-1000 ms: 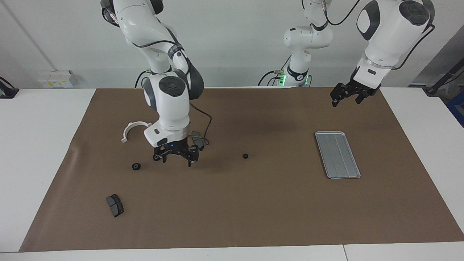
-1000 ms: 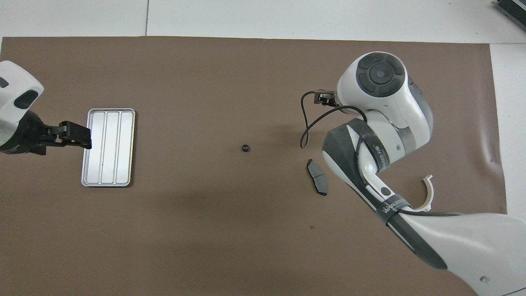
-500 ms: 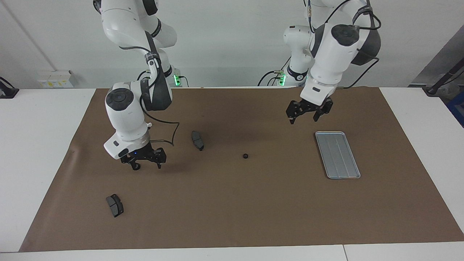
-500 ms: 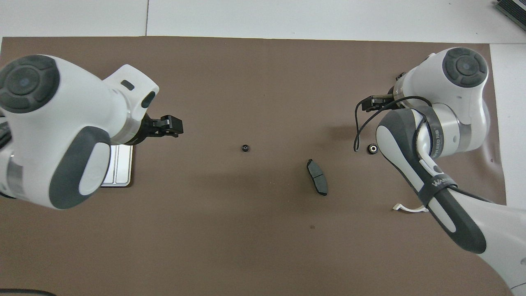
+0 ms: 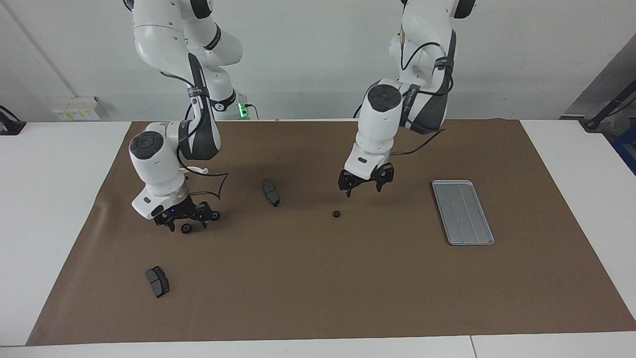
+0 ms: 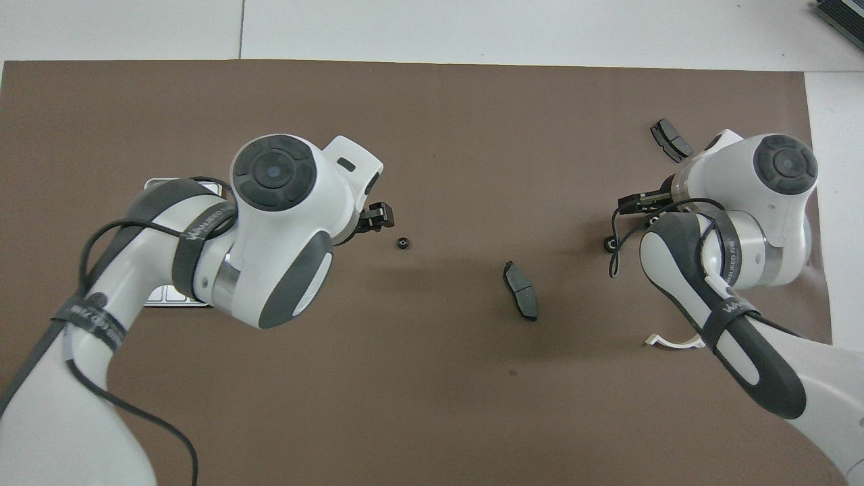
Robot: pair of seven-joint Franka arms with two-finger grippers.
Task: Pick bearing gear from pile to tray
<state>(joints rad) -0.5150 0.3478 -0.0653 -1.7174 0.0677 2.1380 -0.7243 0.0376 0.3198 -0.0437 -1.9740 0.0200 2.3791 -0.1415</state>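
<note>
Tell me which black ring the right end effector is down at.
The black ring toward the right arm's end, between the open right end effector fingertips. Of the other two rings, one lies mid-mat, below the left end effector, and one beside the right end effector.

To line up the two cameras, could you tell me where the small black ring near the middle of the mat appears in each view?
Facing view: the small black ring lies on the mat, below the left end effector.
Overhead view: the ring lies just beside the left end effector's tip.
Shared landmark: the dark grey pad nearby, toward the right arm's end.
</note>
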